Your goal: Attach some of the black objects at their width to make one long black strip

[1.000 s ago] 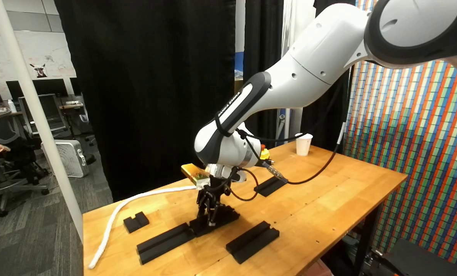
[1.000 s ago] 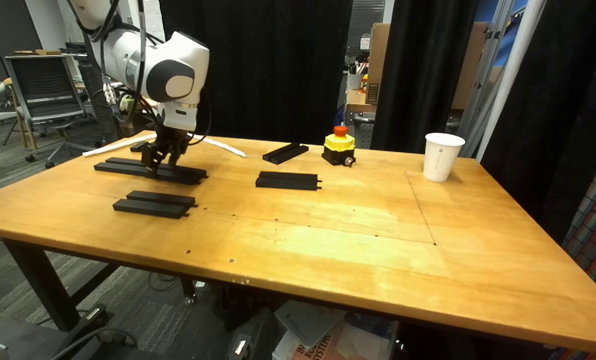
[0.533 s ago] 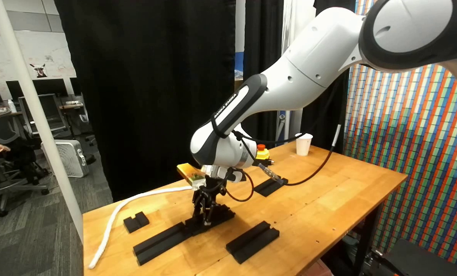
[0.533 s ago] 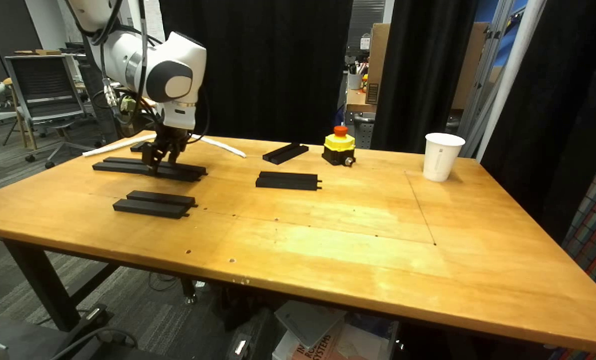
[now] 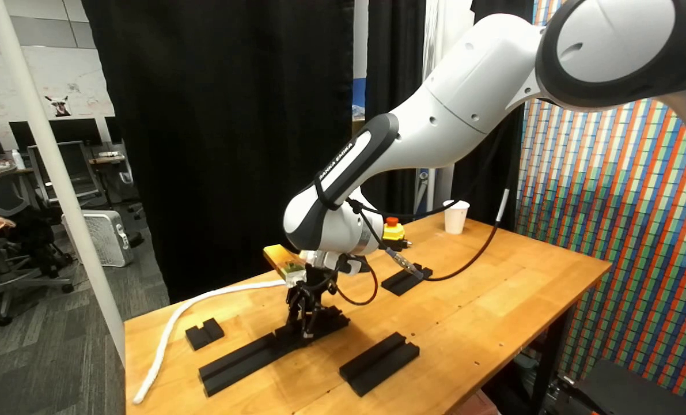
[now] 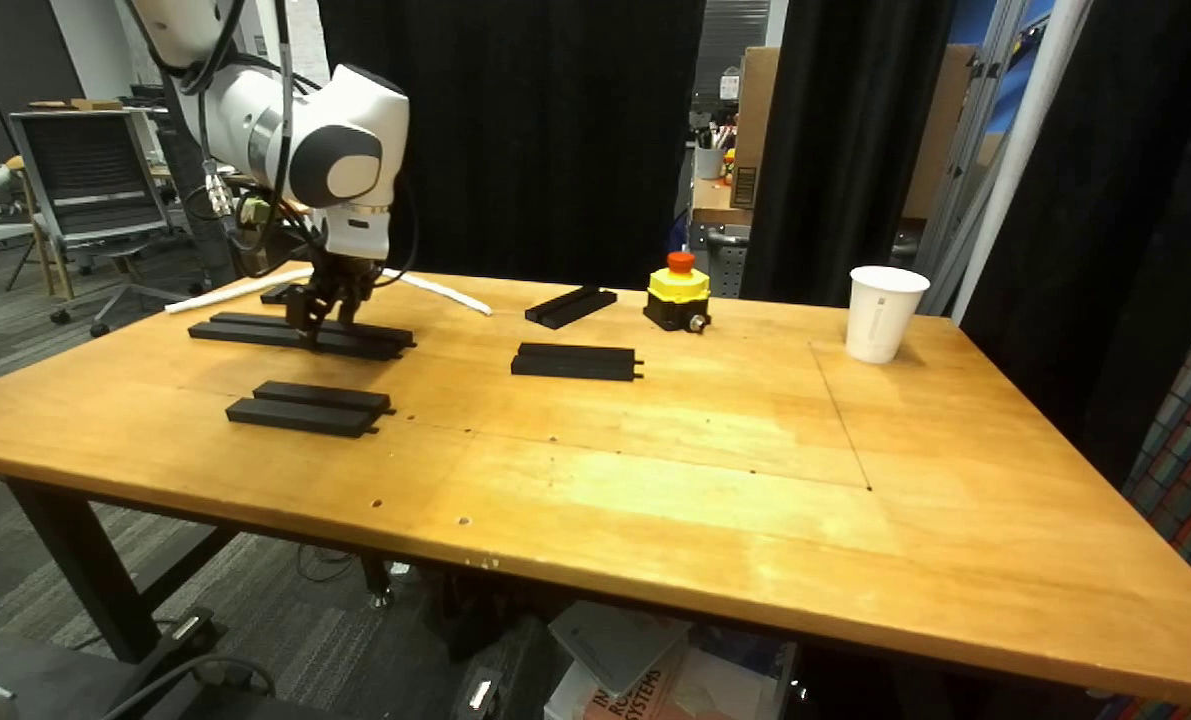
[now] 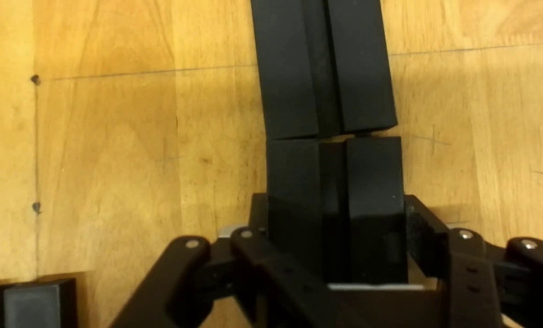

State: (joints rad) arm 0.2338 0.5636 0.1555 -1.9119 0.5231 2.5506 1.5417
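Two black bars [image 7: 289,68] [image 7: 296,187] end-to-end, long axes slightly askew, fingers [image 7: 426,241] tight around one.

On my wrist view, a flat, matte-black, lengthwise-grooved rectangular bar [image 7: 321,68] lies nearly in line with a matching bar [image 7: 335,200], end to end, a thin wedge of gap at their seam. Flat on the counter [image 6: 655,520] I also see a front bar [image 6: 300,412], middle bar [image 6: 575,362] and slanted back bar [image 6: 567,308].

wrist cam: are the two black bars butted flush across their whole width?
No, the far bar is skewed to the near bar, with a narrow gap showing toward the joint's right side.
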